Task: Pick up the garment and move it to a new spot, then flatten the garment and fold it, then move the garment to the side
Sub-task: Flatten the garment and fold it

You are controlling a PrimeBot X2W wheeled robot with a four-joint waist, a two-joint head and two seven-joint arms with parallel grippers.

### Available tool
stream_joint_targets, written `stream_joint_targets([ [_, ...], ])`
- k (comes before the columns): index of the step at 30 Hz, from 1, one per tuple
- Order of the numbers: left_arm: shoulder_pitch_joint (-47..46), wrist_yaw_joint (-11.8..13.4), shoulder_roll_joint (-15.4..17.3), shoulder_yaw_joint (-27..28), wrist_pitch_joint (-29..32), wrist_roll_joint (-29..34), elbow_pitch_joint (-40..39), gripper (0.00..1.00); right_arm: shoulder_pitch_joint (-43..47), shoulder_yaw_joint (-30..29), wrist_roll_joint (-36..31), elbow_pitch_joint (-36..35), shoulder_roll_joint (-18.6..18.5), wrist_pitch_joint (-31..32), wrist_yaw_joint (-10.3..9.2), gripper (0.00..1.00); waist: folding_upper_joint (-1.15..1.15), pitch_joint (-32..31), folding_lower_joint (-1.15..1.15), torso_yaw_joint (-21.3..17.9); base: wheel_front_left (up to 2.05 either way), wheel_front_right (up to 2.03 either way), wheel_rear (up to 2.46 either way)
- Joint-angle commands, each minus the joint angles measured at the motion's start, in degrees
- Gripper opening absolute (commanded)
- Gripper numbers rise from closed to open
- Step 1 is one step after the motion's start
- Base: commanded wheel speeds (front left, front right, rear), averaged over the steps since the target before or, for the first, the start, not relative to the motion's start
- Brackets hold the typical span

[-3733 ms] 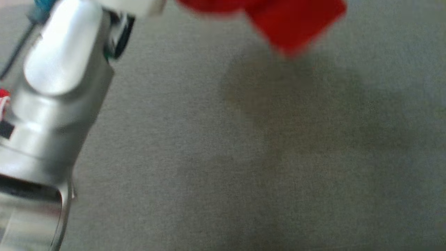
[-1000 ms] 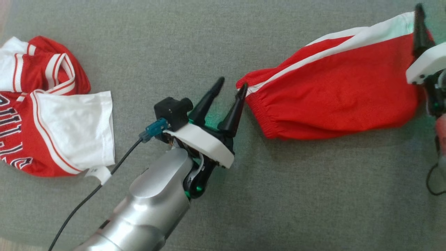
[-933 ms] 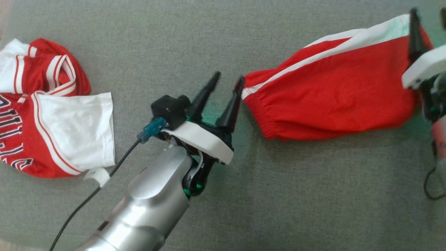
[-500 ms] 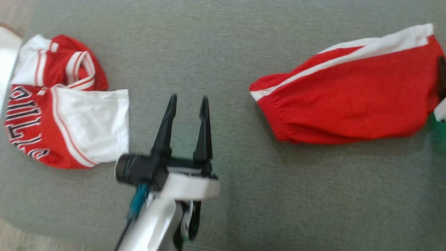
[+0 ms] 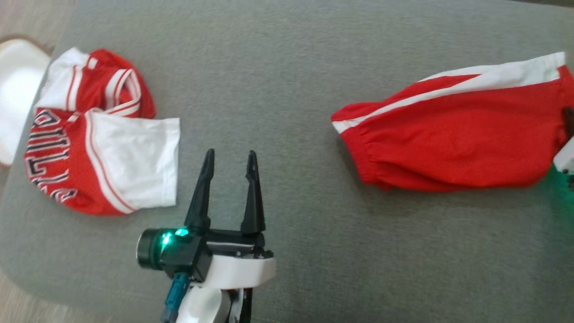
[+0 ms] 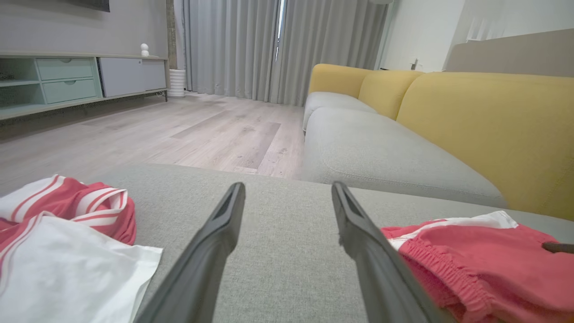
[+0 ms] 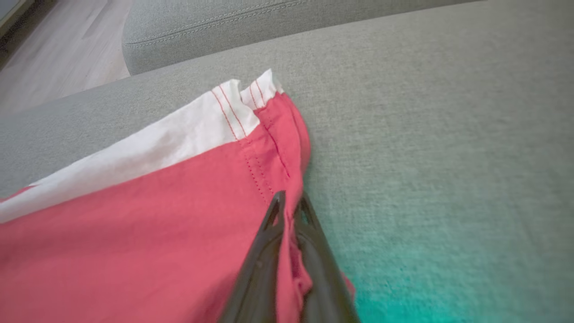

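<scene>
The garment, a pair of red shorts (image 5: 448, 148) with a white side stripe, lies stretched out on the grey sofa cushion (image 5: 287, 67) at the right. In the right wrist view my right gripper (image 7: 290, 197) is shut on the red hem edge of the shorts (image 7: 134, 224), with cloth pinched between its fingers. My left gripper (image 5: 230, 153) stands open over bare cushion at the lower middle, well left of the elastic waistband end. The left wrist view shows its fingers (image 6: 288, 186) apart, with the shorts (image 6: 484, 251) just to their right.
A crumpled red and white jersey (image 5: 98, 157) lies on the cushion's left end, close to my left gripper. A white object (image 5: 18, 89) sits past the cushion's left edge. A yellow sofa back (image 6: 484, 125) rises behind, with wooden floor (image 6: 202, 130) beyond.
My left gripper has drawn back from the waistband end, still open. My right gripper has closed on the hem. The head camera has shifted, so the whole picture has moved.
</scene>
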Motion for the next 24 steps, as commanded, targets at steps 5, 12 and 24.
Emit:
stream_joint_targets([
  [5, 0.5, -0.7, 0.2, 3.4, -0.3, 1.3, -1.7, 1.00, 1.5, 1.9, 0.1, -2.2, -1.1, -2.7, -0.05, 0.00, 0.00, -2.9, 0.00, -6.0, 0.00, 0.00, 0.00],
  [12, 1.4, -2.3, 0.2, 4.5, -0.3, 2.2, -0.6, 1.00, 2.6, 2.1, 0.2, -2.9, -4.6, -4.4, -0.05, 0.00, 0.00, -4.9, 0.00, -11.5, 0.00, 0.00, 0.00],
  [24, 3.5, -3.2, 0.2, 5.0, -0.3, 2.2, 0.9, 1.00, 2.8, 2.4, 1.5, -7.9, -1.9, -9.6, -0.05, 0.00, 0.00, -7.9, 0.00, -14.5, 0.00, 0.00, 0.00],
])
